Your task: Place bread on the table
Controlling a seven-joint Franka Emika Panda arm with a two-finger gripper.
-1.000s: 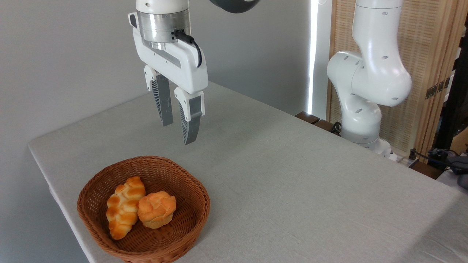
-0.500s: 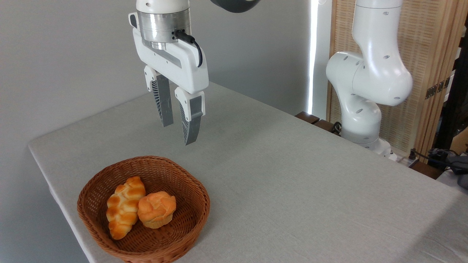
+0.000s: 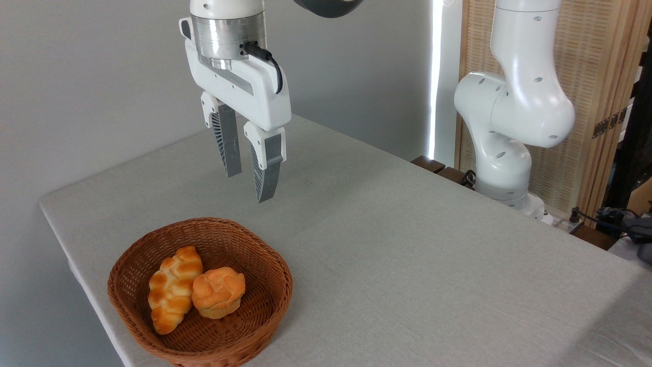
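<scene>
Fixed cam, only one view. Gripper (image 3: 249, 187) hung in the air above the table (image 3: 407, 244), pointing down, fingers apart w/ a wide gap, nothing between them. It was up and a bit behind the basket (image 3: 277, 300), well clear of it, not touching anything. Black cable ran off the wrist.

Bread (image 3: 218, 292) sat inside the brown wicker basket, near the middle-right of the basket floor, upright-ish, cracked top facing up. It touched the braided loaf (image 3: 170, 295) on its left side; loaf lay lengthwise, leaning toward the basket's left wall. Both pieces were golden-orange, bun darker.

Basket stood at the near-left corner of the table, close to the front edge; its lower rim was cut off by the frame bottom. Table had a light grey cloth, rest of the surface bare.

Robot arm base (image 3: 504, 188) stood at the far right edge of the table, white, w/ a bamboo screen (image 3: 586, 102) behind it. Grey wall on the left side.
</scene>
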